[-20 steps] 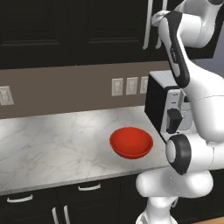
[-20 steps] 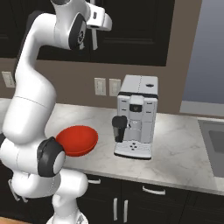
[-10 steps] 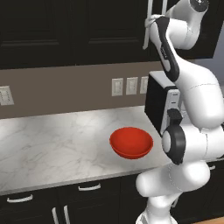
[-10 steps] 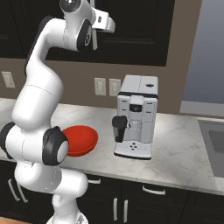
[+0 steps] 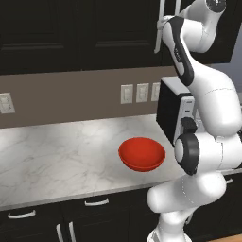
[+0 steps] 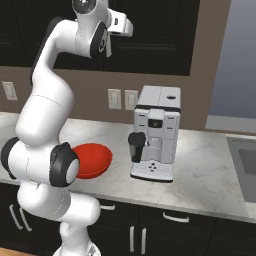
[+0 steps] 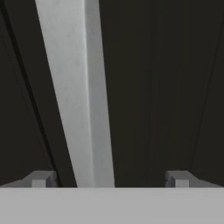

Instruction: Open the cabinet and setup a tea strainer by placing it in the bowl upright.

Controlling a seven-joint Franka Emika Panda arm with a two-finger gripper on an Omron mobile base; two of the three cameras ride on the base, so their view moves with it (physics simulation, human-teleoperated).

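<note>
Gripper [image 7: 109, 179] jaws stand spread wide with nothing between them yet, raised up against the front of the cabinet [image 5: 94, 33]. Straight ahead of the fingertips [image 7: 41, 178], and nearer one tip than the other, runs the long silver bar handle [image 7: 76, 92] of a door, tilted across the hand view because the hand is rolled. The handle sits inside the span of the jaws but I cannot tell whether either tip touches it. As a judgement: the bar is stiff metal, smooth and likely a little slippery, so the hold should be square across its width and somewhere along its middle, where the door will swing without twisting the grip; the door itself looks rigid and should pull on a hinge arc, not straight back. Far below the gripper and off to its side, the red bowl [image 5: 142, 153] rests on the marble counter [image 5: 56, 151], just beside the coffee machine [image 6: 155, 132]. No tea strainer can be made out; presumably it lies behind the closed doors.
</note>
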